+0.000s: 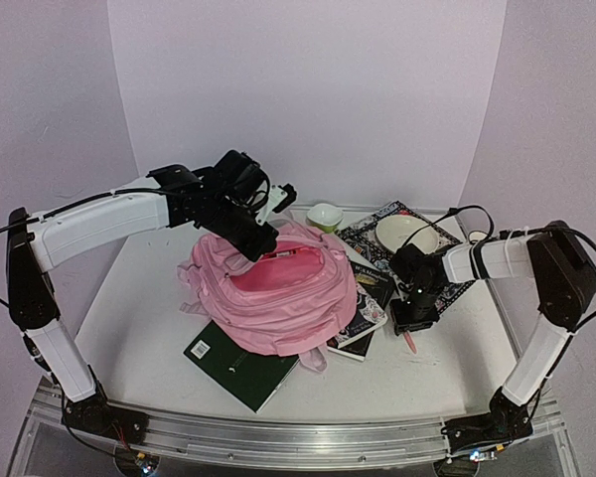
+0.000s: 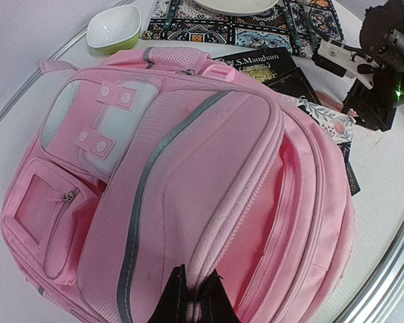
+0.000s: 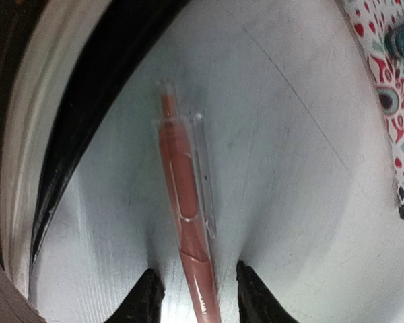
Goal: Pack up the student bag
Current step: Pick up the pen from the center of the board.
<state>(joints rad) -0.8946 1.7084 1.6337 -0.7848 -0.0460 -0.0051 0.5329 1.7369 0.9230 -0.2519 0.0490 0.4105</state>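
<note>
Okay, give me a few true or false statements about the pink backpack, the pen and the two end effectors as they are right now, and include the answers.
1. The left end effector is shut on the rim of the student bag's opening. True.
2. The pink pen is inside the bag. False: it lies on the table, between the open fingers of the right end effector.
3. The small bowl stands on the green book. False: the bowl stands beyond the bag, and the book lies partly under the bag's near side.
4. A book marked Maugham lies beside the bag. True.
</note>
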